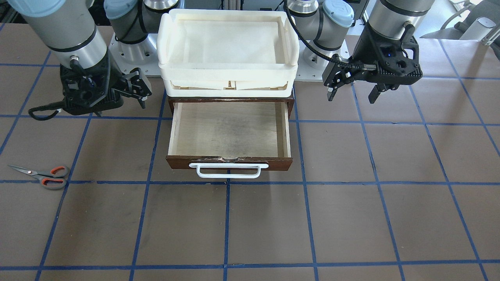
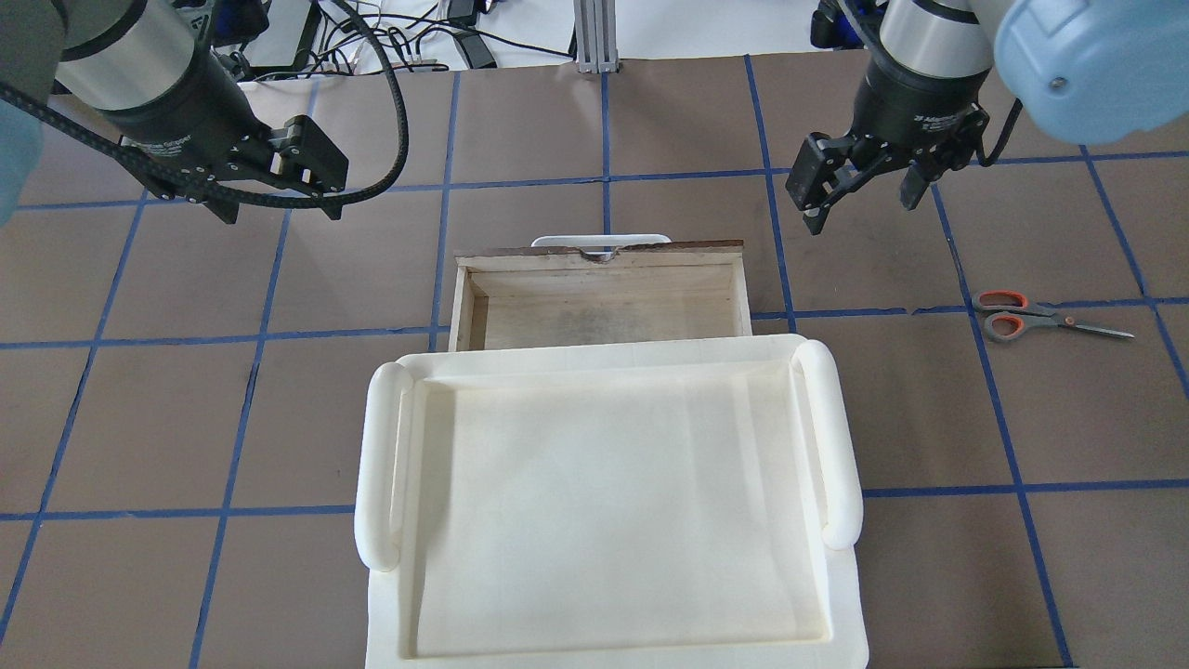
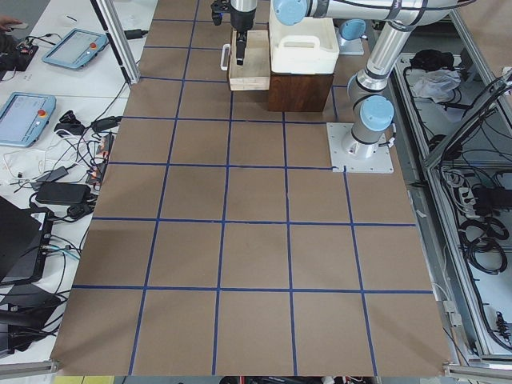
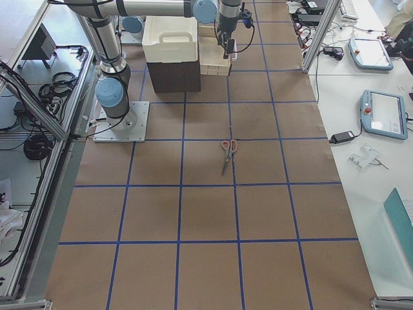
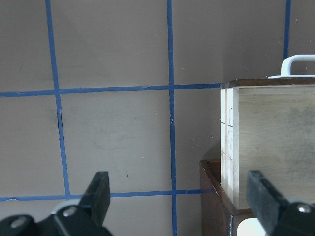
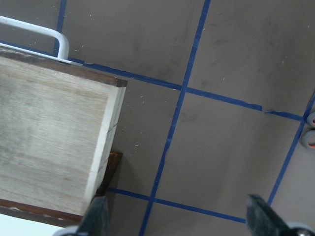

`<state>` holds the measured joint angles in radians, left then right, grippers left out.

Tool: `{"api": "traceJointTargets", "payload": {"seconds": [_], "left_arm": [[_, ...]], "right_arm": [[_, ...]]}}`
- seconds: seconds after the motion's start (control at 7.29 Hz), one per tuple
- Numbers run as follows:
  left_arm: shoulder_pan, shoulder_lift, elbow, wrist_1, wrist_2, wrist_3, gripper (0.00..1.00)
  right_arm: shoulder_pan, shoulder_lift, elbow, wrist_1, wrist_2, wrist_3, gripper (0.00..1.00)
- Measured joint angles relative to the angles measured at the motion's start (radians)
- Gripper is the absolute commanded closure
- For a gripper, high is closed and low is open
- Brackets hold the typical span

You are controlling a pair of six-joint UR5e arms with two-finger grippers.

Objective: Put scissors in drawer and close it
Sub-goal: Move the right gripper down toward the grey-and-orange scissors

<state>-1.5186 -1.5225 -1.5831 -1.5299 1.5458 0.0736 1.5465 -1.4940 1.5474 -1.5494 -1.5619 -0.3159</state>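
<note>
— Where are the scissors?
— Flat on the tabletop, well apart from the right tool, on its outer side, outside the open drawer.
— And the arms?
— The right tool and the left tool hang on either side of the drawer, pointing down, jaws wide, holding nothing.

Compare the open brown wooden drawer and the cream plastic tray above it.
The dark-brown-fronted plywood drawer sits low, pulled out; the cream-white plastic tray sits on top. The drawer has one white bar handle in front; the tray has rounded side grips. Both are rectangular and empty.
</note>
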Motion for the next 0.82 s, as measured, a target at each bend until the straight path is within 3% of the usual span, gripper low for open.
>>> {"api": "traceJointTargets", "payload": {"seconds": [0.82], "left_arm": [[0.000,-0.002,0.000,0.002,-0.004,-0.001,0.00]], "right_arm": [[-0.399,0.096,0.227,-0.264,-0.012,-0.898,0.00]]}}
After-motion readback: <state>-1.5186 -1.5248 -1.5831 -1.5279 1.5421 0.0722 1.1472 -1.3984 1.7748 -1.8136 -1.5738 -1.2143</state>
